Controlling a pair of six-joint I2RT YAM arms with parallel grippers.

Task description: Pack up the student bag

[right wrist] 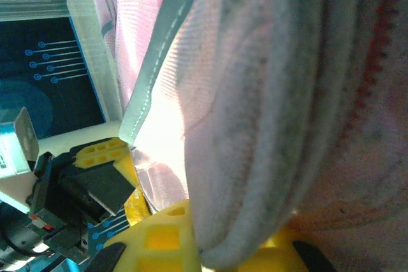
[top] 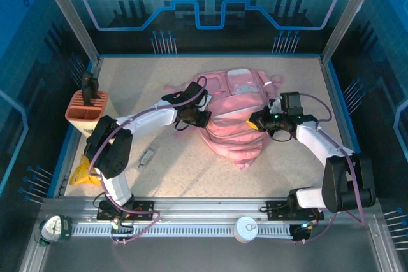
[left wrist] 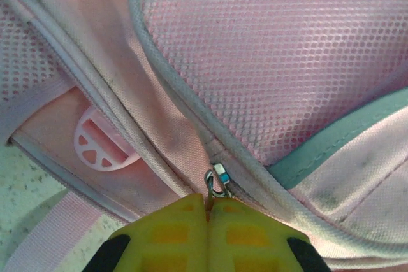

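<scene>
From above, the large soft pink student backpack (top: 236, 116) lies mid-desk (top: 191, 176), with the salmon-orange pen holder box (top: 87, 111) far left holding 1 dark tool (top: 89, 86); at the left wrist, the left pincer (left wrist: 208, 207) is closed on the small metal zipper pull (left wrist: 217, 181); at the right wrist, the right pincer (right wrist: 223, 250) pinches a backpack fold, so the zipper step seems in hand, needing a steady pull along the track.

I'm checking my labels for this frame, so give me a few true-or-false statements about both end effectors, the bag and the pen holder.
1. The left end effector is shut on the zipper pull of the student bag. True.
2. The right end effector is open, clear of the bag. False: it is shut on a fold of the bag's fabric.
3. The pen holder stands left of the bag. True.
4. The bag stands upright against the back wall. False: it lies in the middle of the table.
</scene>
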